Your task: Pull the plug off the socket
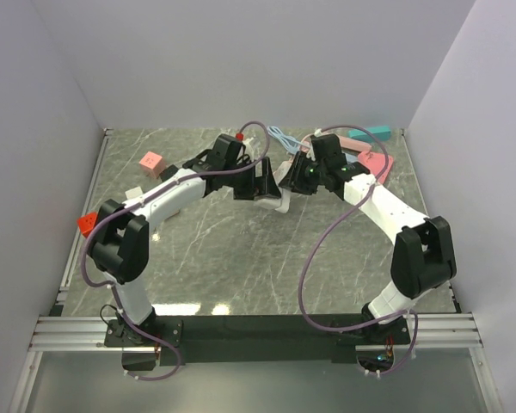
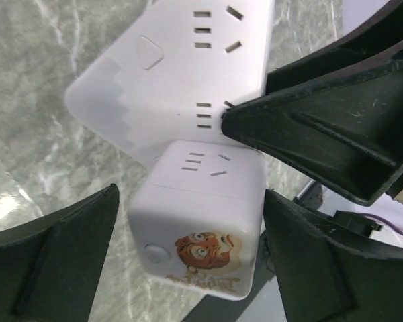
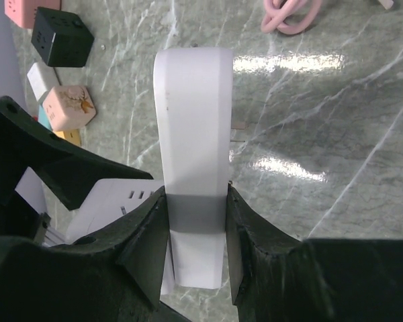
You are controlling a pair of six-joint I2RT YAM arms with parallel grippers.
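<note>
Plug (image 2: 200, 221) is a chunky white cube with a cartoon tiger face on one side and its own slots on another. It's sitting tight against the slotted face of the white power strip (image 2: 174, 74), close to one end, about mid-table toward the back. Can't tell from these angles how deep the prongs are in. Left gripper (image 2: 188, 201) is straddling the cube with its fingers spread wide, not squeezing anything. Right gripper (image 3: 196, 201) is clenched on the strip, which shows edge-on from that wrist, pinched from both sides. The two grippers are practically nose to nose. Further out on the marble table (image 1: 241, 249) there's a black cube (image 3: 62, 43), a pink cube (image 3: 68, 107) with a little picture on it, a coil of pink cable (image 3: 292, 13), and a red block (image 1: 88, 224) by the left edge.
</note>
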